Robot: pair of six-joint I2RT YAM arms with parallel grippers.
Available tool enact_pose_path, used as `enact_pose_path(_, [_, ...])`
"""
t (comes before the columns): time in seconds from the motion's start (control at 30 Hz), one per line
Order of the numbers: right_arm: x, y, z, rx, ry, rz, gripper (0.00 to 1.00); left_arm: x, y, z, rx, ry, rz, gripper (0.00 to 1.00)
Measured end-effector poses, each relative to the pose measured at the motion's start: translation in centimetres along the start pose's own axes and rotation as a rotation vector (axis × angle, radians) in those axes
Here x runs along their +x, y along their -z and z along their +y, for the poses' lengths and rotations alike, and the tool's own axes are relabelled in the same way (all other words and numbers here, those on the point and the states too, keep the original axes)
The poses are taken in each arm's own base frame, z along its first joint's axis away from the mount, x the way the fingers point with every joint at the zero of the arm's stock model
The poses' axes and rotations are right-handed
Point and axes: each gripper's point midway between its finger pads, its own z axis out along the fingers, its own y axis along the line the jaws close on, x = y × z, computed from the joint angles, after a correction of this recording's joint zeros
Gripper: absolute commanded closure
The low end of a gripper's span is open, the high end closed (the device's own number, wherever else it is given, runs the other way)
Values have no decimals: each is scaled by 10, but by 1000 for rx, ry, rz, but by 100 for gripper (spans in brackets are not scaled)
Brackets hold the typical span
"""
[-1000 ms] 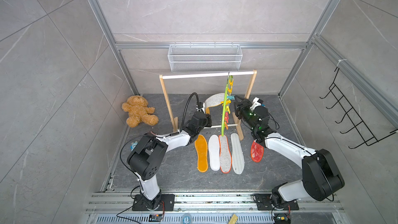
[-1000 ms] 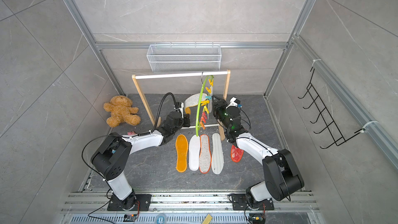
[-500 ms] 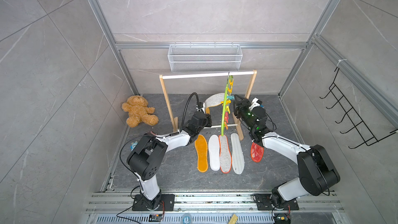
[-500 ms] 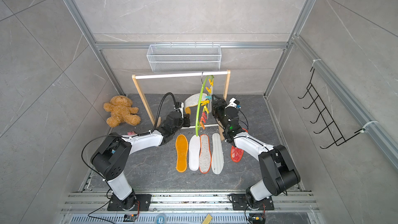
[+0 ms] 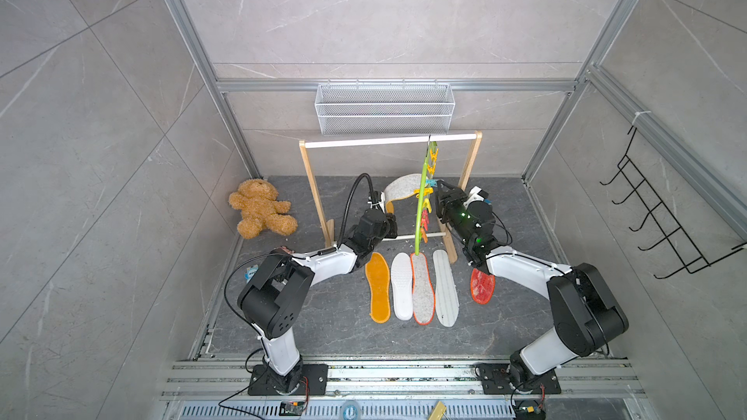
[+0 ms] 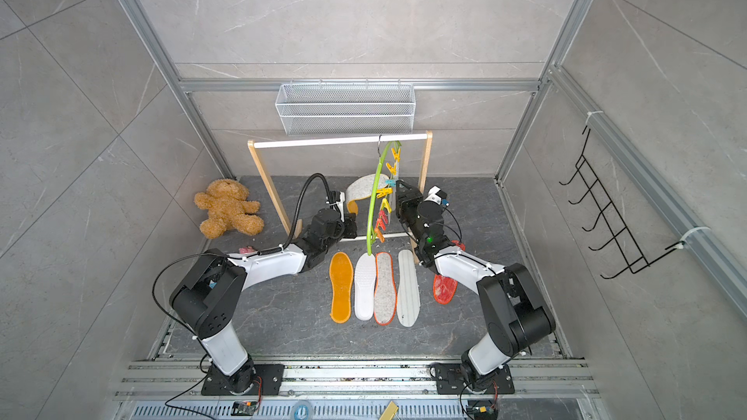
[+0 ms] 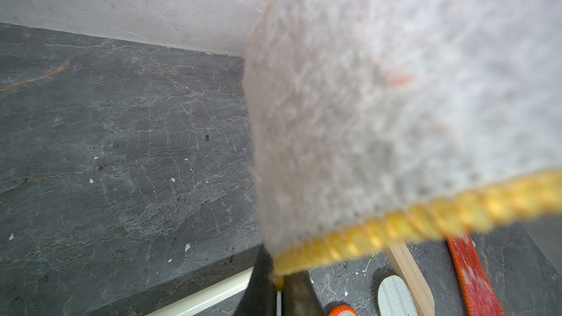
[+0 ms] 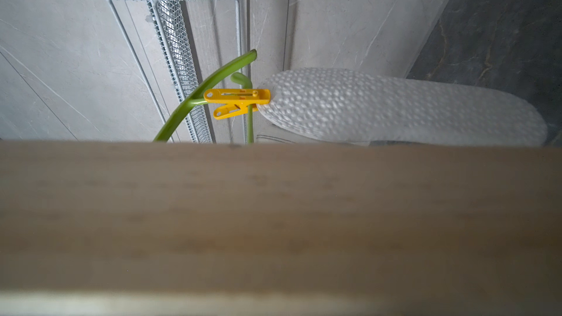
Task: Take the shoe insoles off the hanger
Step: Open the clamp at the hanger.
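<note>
Left wrist view: I'm pinching the felt insole (image 7: 380,101) by its yellow edge, the left end effector (image 7: 278,281) clamped on it. In a top view it's arching at 9 o'clock of the hanger (image 5: 417,236), seemingly caught in a clip (image 5: 422,194). The right end effector (image 5: 439,187) is hovering at 3 o'clock, and I can't tell its jaw state. I'm planning to squeeze the clip first, then pull gently.

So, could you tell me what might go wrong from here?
1. The left gripper is shut on the felt insole, which arches to the hanger. If a clip holds it there, pulling may swing the hanger or unhook it from the rail.
2. The right gripper is close to the rack post, which fills the right wrist view, so it may bump it.
</note>
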Motion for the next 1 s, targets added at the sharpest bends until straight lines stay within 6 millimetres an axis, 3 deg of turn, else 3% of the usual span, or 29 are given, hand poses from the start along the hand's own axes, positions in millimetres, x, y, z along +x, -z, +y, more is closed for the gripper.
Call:
enact_pose_path(0.3, [0,-6,15,-47,-3,-4,57,1,0,-1,7,0,4,100])
enact_pose_path(1.0, [0,-10,10,-47,0,-7,73,-6,5,-5,21,3,-7,100])
